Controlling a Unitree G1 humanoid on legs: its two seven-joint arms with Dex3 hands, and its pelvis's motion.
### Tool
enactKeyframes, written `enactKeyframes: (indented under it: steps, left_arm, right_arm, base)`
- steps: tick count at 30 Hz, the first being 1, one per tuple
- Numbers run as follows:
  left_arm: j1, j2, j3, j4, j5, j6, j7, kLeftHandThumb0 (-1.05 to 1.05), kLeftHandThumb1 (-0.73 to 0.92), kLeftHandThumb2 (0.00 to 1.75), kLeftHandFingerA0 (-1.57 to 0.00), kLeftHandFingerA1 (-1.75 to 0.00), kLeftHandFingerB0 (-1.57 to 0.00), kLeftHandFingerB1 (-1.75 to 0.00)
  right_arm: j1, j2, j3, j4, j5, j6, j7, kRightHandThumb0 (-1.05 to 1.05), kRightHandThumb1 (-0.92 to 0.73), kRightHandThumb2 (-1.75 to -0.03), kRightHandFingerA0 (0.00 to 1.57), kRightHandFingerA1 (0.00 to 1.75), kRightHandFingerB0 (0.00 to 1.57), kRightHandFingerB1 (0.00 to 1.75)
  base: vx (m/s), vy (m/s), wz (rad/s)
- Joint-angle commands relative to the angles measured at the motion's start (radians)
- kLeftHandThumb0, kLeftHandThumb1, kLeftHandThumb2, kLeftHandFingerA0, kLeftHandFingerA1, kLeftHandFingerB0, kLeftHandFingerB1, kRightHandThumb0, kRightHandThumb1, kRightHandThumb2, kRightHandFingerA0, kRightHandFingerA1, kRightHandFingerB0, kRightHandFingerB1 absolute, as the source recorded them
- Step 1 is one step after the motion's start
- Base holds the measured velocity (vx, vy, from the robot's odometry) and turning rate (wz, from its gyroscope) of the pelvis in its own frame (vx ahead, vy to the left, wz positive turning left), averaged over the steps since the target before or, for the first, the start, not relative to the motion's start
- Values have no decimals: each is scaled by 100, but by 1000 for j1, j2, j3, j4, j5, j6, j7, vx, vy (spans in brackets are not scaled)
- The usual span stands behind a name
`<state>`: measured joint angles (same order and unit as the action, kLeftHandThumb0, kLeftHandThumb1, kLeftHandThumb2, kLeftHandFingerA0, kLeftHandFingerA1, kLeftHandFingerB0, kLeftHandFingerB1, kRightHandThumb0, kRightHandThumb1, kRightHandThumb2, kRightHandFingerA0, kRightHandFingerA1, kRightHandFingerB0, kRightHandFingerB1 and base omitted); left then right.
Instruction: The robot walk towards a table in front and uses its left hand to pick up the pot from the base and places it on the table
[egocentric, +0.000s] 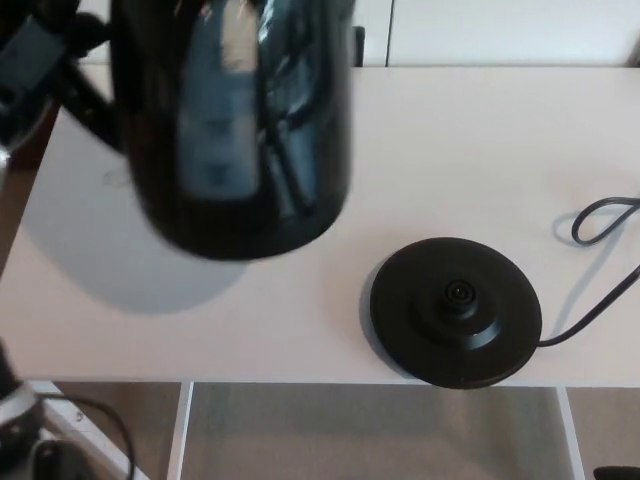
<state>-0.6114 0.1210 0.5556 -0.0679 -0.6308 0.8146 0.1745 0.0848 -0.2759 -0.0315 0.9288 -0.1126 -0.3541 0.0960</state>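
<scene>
The glossy black pot (235, 120) hangs in the air above the left half of the white table (450, 150), large and blurred close to the camera, and it casts a shadow on the tabletop beneath it. My left hand (45, 75) comes in at the upper left and is shut on the pot's handle side, only partly visible. The round black base (456, 310) lies bare near the table's front edge, to the right of the pot and apart from it. My right hand does not show.
A black power cord (600, 270) runs from the base to the right and loops at the table's right edge. Below the table's front edge are the floor and white table legs (180, 430). Dark robot parts and a cable (40, 440) sit at the bottom left.
</scene>
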Motion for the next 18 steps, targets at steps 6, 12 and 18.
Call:
enactKeyframes:
  steps: [6,12,18]
  left_arm:
    - [54,107,-39,65,18,-91,-139,-15,80,65,-94,-153,-77,-88]
    - [77,129,-75,118,83,-204,-182,-17,80,67,-88,-159,-76,-87]
    - [176,190,-270,161,348,-506,-225,-20,83,64,-107,-133,-76,-87]
  right_arm:
    - [6,-10,-4,5,9,5,1,-36,-67,-59,70,46,54,41]
    - [0,-10,-5,6,10,4,4,-37,-67,-59,69,45,52,40]
    - [4,-10,-5,12,11,-3,7,-36,-67,-59,69,46,52,40]
  base:
    - [0,0,0]
    - [0,0,0]
    - [0,0,0]
